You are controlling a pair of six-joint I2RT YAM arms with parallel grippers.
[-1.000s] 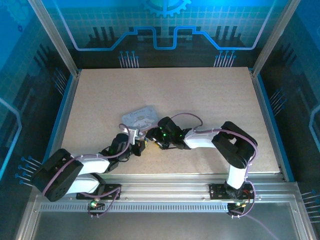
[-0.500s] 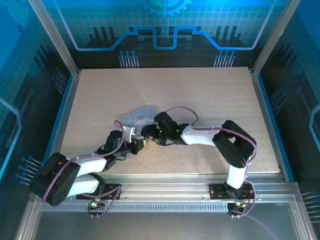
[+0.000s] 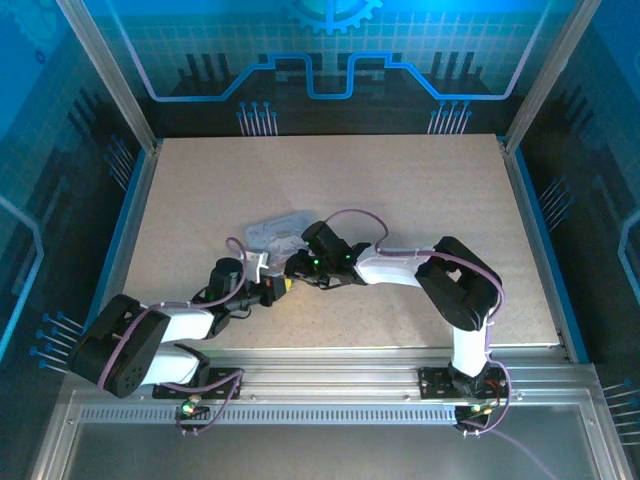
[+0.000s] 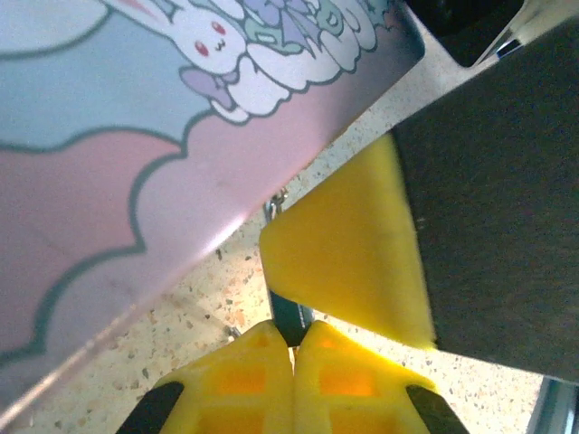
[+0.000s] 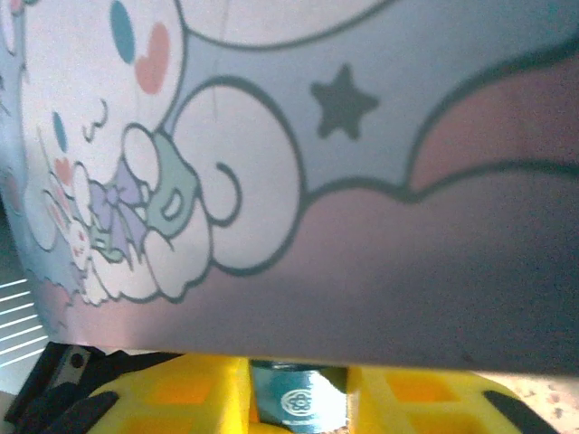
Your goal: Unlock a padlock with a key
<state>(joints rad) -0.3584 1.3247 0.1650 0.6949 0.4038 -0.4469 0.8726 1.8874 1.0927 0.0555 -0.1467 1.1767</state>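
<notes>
The padlock [image 5: 299, 396], a small bluish block with a round logo, sits between my right gripper's [image 5: 298, 411] yellow fingers, which are closing on it. Seen from above, the right gripper [image 3: 296, 268] meets my left gripper [image 3: 278, 289] just below the tin. My left gripper [image 4: 294, 333] is shut, its tips pressed together right against the dark padlock [image 4: 290, 316]. A right finger [image 4: 348, 262] hangs just over it. The key is hidden; I cannot see it between the left pads.
A pale tin [image 3: 279, 230] with cartoon rabbits lies on the speckled table [image 3: 420, 190], right behind both grippers. Its lid looms close above the fingers [image 5: 362, 181] and beside the left tips [image 4: 136, 136]. Metal frame posts and blue walls ring the table.
My right gripper's jaws have narrowed onto the padlock. The right gripper has shifted a little left and toward the tin. The left jaws stayed shut.
</notes>
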